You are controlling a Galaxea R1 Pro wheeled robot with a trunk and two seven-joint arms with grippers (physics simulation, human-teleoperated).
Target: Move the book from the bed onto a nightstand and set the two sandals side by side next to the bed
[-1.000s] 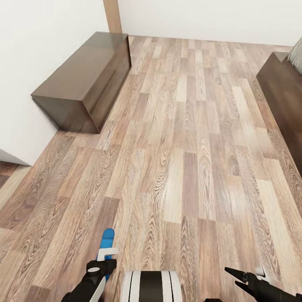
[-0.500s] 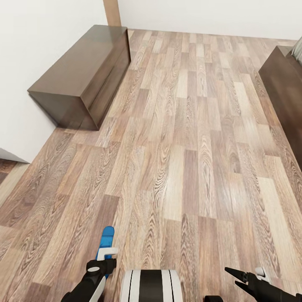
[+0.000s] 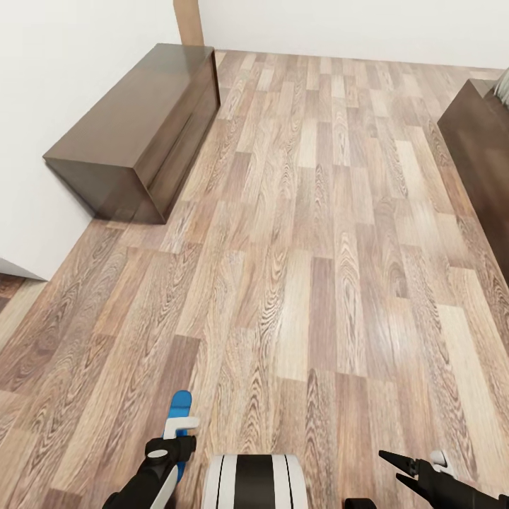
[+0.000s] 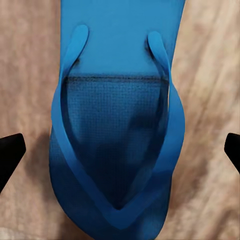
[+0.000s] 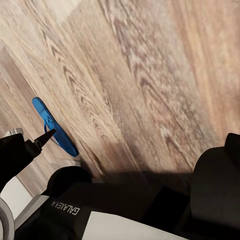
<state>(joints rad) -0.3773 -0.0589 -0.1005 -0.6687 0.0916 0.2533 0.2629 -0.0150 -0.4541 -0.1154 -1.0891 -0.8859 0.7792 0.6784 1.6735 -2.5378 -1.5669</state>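
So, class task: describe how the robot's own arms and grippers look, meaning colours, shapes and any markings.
Left gripper: black body with a white bracket. Right gripper: black, with thin pointed fingers and a small white part behind. In the right wrist view, the robot's base is black and white, marked "GALAXEA".

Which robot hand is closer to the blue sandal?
The left. The left tool is right over the blue sandal, its fingers spread on both sides of it. The right tool is off across the floor, past the robot's body.
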